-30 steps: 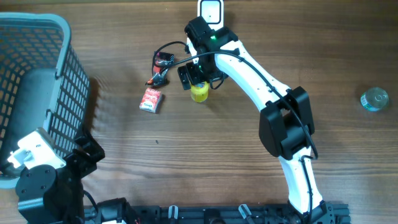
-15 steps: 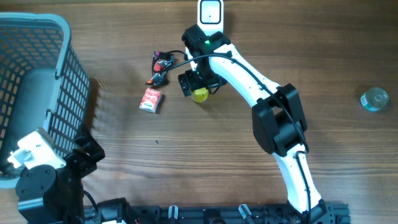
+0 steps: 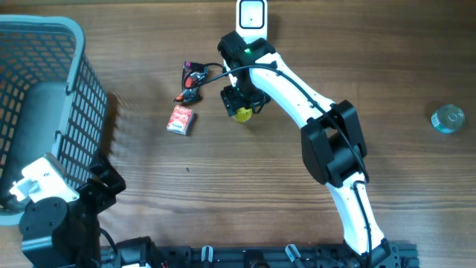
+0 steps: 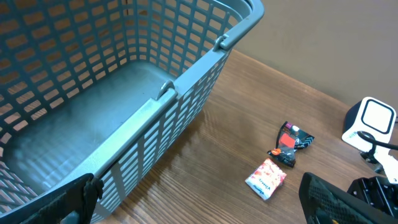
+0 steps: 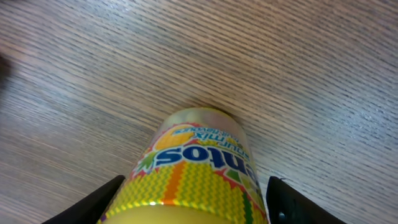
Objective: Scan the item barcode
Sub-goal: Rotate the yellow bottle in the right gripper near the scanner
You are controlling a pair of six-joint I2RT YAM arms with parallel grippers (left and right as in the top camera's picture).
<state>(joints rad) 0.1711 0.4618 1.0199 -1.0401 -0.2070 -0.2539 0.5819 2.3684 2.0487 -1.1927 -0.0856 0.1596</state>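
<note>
The wooden table (image 3: 223,193) carries everything, and the right arm (image 3: 297,74) reaches across it toward the far edge. The right gripper (image 5: 194,186) sits over the yellow Mentos container (image 5: 196,134). In the right wrist view the container lies straight ahead between the two fingers (image 5: 109,196). Its long axis runs away from the camera along the line of the fingers, and its far end meets the wood. Whether it stands or lies flat is unclear. The jaws flank it closely on both sides, but the pictures do not show whether the pads are pressing on it.

The white barcode scanner (image 3: 251,13) stands at the table's far edge, just beyond the right wrist. The container would likely need only a short carry to it, with the label turned to face it. The right arm is by far the nearer. The left gripper (image 4: 199,186) hangs spread wide and holding nothing at the near left corner, well apart from the container.

Counted:
- one table
- one blue-grey plastic basket (image 3: 78,89)
- two arms
- one scanner
- one Mentos container
- one red packet (image 3: 180,119)
- one black-and-red packet (image 3: 193,80)
- one clear round object (image 3: 448,117), off to the right
</note>
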